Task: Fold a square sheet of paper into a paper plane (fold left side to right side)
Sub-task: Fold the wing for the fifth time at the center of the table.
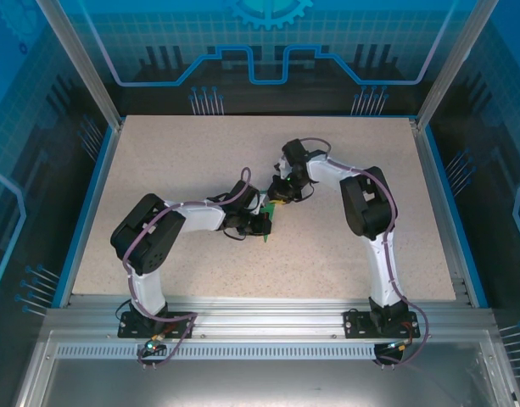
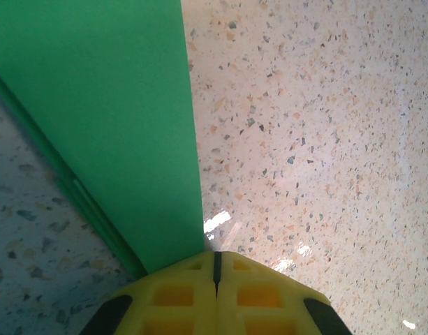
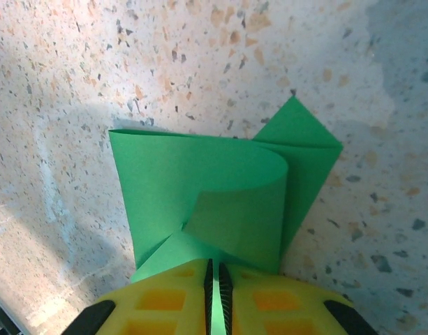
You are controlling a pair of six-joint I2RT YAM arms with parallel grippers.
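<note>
The square sheet of paper [image 3: 200, 174] is bright green and partly folded on the table, with one layer curling over in a loose roll above a pointed flap. My right gripper [image 3: 214, 264] is slightly open around its near edge, and green shows between the two yellow fingers. In the left wrist view the sheet of paper [image 2: 109, 105] runs as a flat strip up to the left finger of my left gripper [image 2: 216, 255], whose jaws are shut on the paper. From above, the left gripper [image 1: 261, 225] and right gripper [image 1: 282, 193] meet over the paper [image 1: 269, 212] at the table's middle.
The speckled beige table [image 1: 200, 161] has a blue rim and an aluminium frame at its near edge. Clear panels with blue patterns wall in the back and sides. Both arms bend inward across the middle.
</note>
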